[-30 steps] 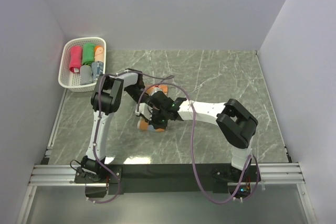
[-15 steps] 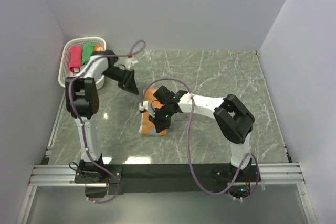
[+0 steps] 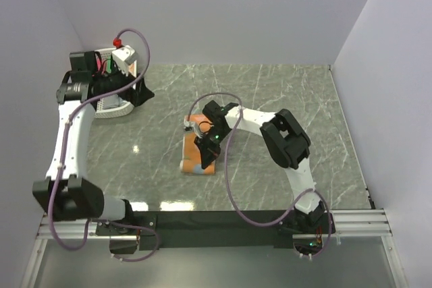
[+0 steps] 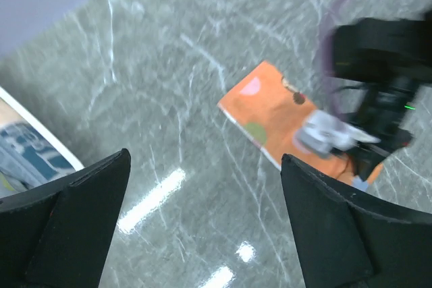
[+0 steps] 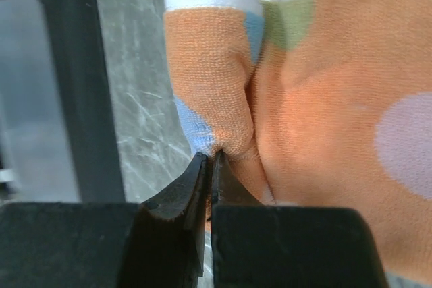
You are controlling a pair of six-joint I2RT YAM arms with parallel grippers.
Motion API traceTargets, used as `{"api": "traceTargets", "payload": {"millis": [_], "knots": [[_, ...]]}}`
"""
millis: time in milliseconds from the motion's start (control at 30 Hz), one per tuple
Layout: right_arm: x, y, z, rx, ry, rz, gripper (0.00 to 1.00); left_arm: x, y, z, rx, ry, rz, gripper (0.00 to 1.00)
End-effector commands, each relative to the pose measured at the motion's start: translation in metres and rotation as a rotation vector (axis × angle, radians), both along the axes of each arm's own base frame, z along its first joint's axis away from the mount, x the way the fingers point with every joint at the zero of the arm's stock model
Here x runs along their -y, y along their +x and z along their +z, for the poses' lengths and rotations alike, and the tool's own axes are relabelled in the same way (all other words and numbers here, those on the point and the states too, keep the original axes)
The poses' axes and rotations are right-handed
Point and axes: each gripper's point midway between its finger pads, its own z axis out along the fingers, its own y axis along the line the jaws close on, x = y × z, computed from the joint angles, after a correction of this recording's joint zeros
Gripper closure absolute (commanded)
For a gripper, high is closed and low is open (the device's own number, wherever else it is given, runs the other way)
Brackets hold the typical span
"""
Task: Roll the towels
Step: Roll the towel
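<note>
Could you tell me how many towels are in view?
At least 4: an orange one on the table, pinched by the right tool, and grey-blue, pink and green ones in the basket. The left arm may hide more there.

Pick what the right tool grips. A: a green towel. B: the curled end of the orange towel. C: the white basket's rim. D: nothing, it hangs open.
B: the right wrist view shows the right tool shut on a fold at the curled end of the orange towel.
</note>
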Motion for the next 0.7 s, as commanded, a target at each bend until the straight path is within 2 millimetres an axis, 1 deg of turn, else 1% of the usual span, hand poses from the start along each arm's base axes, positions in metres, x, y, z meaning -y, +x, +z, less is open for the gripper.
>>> {"api": "traceTargets", "payload": {"millis": [0, 67, 100, 133, 167, 200, 233, 267, 300, 333, 367, 400, 433, 467, 500, 533, 567, 600, 633, 667], "knots": [[0.019, -0.011, -0.015, -0.184, -0.073, -0.007, 1.0, 0.002, -0.003, -0.027, -0.044, 0.005, 0.007, 0.01], [0.018, -0.003, -0.019, -0.23, -0.057, -0.02, 1.0, 0.007, -0.015, -0.042, -0.091, 0.013, -0.061, 0.01], [0.019, -0.005, -0.018, -0.264, -0.064, -0.023, 1.0, 0.015, -0.039, -0.055, -0.135, 0.024, -0.176, 0.01], [0.02, 0.001, -0.023, -0.286, -0.068, -0.035, 1.0, 0.021, -0.051, -0.061, -0.149, 0.028, -0.231, 0.0], [0.02, 0.002, -0.024, -0.308, -0.059, -0.04, 1.0, 0.025, -0.062, -0.067, -0.158, 0.045, -0.262, 0.01], [0.021, 0.002, -0.025, -0.331, -0.067, -0.047, 1.0, 0.031, -0.074, -0.087, -0.17, 0.085, -0.306, 0.01], [0.021, 0.004, -0.03, -0.344, -0.07, -0.052, 1.0, 0.036, -0.085, -0.084, -0.108, 0.121, -0.334, 0.01], [0.023, 0.005, -0.03, -0.361, -0.075, -0.059, 1.0, 0.032, -0.091, -0.108, -0.1, 0.184, -0.334, 0.01], [0.023, 0.007, -0.031, -0.367, -0.071, -0.063, 1.0, 0.054, -0.103, -0.113, -0.037, 0.237, -0.427, 0.01], [0.022, 0.008, -0.034, -0.377, -0.074, -0.065, 1.0, 0.06, -0.114, -0.108, 0.05, 0.281, -0.455, 0.01], [0.021, 0.009, -0.034, -0.383, -0.077, -0.068, 1.0, 0.066, -0.122, -0.116, 0.083, 0.318, -0.488, 0.02], [0.021, 0.009, -0.035, -0.396, -0.083, -0.073, 1.0, 0.071, -0.137, -0.139, 0.08, 0.349, -0.535, 0.03], [0.021, 0.01, -0.038, -0.407, -0.089, -0.078, 1.0, 0.086, -0.144, -0.14, 0.153, 0.399, -0.587, 0.05], [0.021, 0.011, -0.04, -0.418, -0.096, -0.084, 1.0, 0.092, -0.15, -0.147, 0.165, 0.415, -0.611, 0.08], [0.02, 0.012, -0.042, -0.426, -0.098, -0.093, 1.0, 0.103, -0.169, -0.165, 0.151, 0.429, -0.685, 0.1], [0.019, 0.013, -0.045, -0.439, -0.107, -0.102, 1.0, 0.108, -0.166, -0.168, 0.184, 0.454, -0.683, 0.12], [0.02, 0.013, -0.046, -0.448, -0.112, -0.106, 1.0, 0.114, -0.169, -0.175, 0.187, 0.462, -0.698, 0.15], [0.019, 0.015, -0.047, -0.455, -0.116, -0.112, 1.0, 0.122, -0.181, -0.186, 0.177, 0.468, -0.737, 0.16], [0.018, 0.015, -0.049, -0.464, -0.121, -0.115, 1.0, 0.124, -0.179, -0.192, 0.183, 0.489, -0.733, 0.17], [0.017, 0.015, -0.05, -0.468, -0.122, -0.116, 1.0, 0.132, -0.173, -0.191, 0.228, 0.49, -0.722, 0.2]]}}
